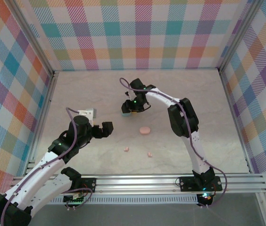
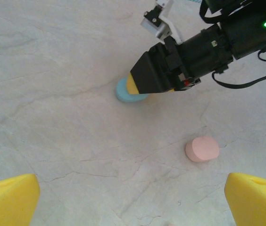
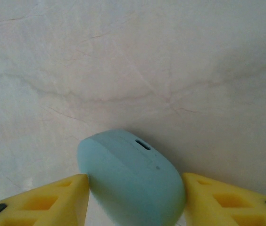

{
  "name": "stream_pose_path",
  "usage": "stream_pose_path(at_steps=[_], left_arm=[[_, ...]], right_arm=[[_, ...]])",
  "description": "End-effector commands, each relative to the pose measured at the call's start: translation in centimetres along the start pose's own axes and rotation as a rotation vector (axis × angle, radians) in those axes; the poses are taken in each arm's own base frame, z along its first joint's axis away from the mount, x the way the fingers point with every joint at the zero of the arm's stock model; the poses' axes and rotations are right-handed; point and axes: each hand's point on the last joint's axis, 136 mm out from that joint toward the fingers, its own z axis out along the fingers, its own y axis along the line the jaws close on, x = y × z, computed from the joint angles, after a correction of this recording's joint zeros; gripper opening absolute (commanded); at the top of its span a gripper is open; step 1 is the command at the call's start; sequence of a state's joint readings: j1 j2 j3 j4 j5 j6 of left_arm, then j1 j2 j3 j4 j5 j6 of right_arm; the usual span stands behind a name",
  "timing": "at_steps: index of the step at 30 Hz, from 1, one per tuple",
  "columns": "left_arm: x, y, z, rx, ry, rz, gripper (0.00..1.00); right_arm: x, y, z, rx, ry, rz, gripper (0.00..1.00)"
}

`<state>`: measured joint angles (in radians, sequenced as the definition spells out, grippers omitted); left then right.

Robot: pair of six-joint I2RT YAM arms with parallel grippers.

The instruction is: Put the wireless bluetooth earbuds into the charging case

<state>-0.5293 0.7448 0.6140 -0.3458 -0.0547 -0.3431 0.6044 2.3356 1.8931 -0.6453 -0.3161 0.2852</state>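
While the blue case (image 3: 130, 179) lies on the marbled surface (image 3: 133, 70), it is flanked by the yellow fingers (image 3: 53, 197) of the right pincer (image 3: 135, 202), one finger just beside each side of it; whether it is clamped or released cannot be told. The left pincer (image 2: 133, 202) is held spread wide above the surface, grasping nothing. The pink case (image 1: 145, 130) is seen nearer the arms, and a pink earbud (image 1: 127, 149) and a second pink earbud (image 1: 149, 154) are found loose on the surface nearer still, apart from both cases.
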Motion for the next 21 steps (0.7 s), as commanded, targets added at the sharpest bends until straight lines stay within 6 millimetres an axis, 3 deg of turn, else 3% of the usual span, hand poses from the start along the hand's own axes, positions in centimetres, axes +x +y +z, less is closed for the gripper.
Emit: stream_pose_path(at_steps=[1,8,13,16,21], left_arm=[[-1.2,-0.3,-0.9,-0.003,-0.024,0.019,1.00],[-1.5,-0.8,-0.6,0.023,-0.037,0.020,1.00],[-1.8,-2.0,-0.4,0.083,-0.047,0.066,1.00],[-2.0,-3.1,-0.3,0.141,-0.059,0.108,1.00],[-1.5,-3.8,0.4,0.188,-0.047,0.142,1.00]], right_arm=[[-0.7,0.5,-3.7,0.059,-0.057,-0.029,0.56],[-0.9,2.5,-7.2,0.024,-0.116,-0.042,0.59],[0.2,2.7,-9.3,0.017,-0.126,-0.024,0.60],[2.2,2.1,-10.2,0.030,-0.119,-0.016,0.60],[7.4,-0.3,-10.5,0.105,-0.071,-0.022,0.61]])
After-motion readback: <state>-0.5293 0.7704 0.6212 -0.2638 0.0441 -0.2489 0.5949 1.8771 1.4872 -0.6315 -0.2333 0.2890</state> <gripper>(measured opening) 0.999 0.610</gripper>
